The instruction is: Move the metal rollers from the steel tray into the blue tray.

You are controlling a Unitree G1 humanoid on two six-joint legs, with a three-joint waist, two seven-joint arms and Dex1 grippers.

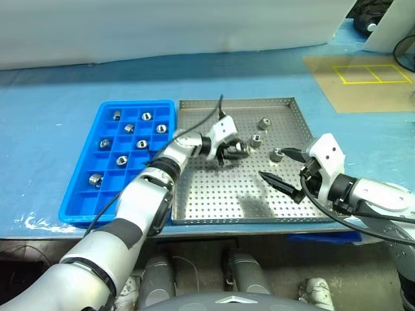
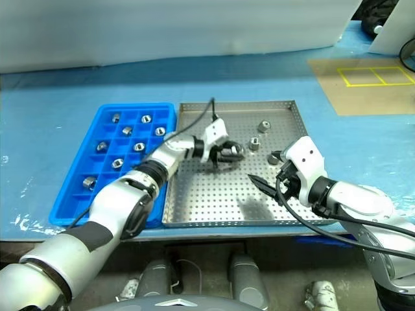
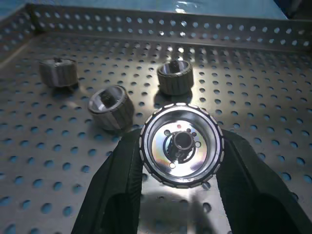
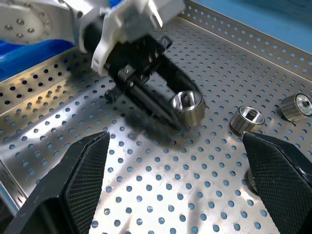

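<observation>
**Left gripper clamps one roller above the steel tray; three lie loose, eight sit in the blue tray**

Eight small shiny silver metal rollers (image 1: 96, 179) sit in separate compartments of the bright blue plastic grid tray (image 1: 71, 207), which lies touching the left side of the large square perforated steel tray (image 1: 214, 210).

Three short silver cylinders lie loose on the perforated floor of the steel tray: one near the far rim (image 1: 264, 122), one just nearer than it (image 1: 257, 139), and one (image 1: 277, 155) close beside the right gripper's upper finger.

A fourth roller (image 3: 182, 144) is clamped between the two black fingers (image 3: 124, 185) of the left gripper (image 1: 235, 151). The fingers are closed tight on its ribbed sides, with its centre hole facing the wrist camera, and it hangs over the middle of the steel tray, its shadow on the holes beneath.

The right gripper (image 1: 280, 167) hovers over the right part of the steel tray, its fingers (image 4: 80, 180) spread wide apart and holding nothing.
</observation>
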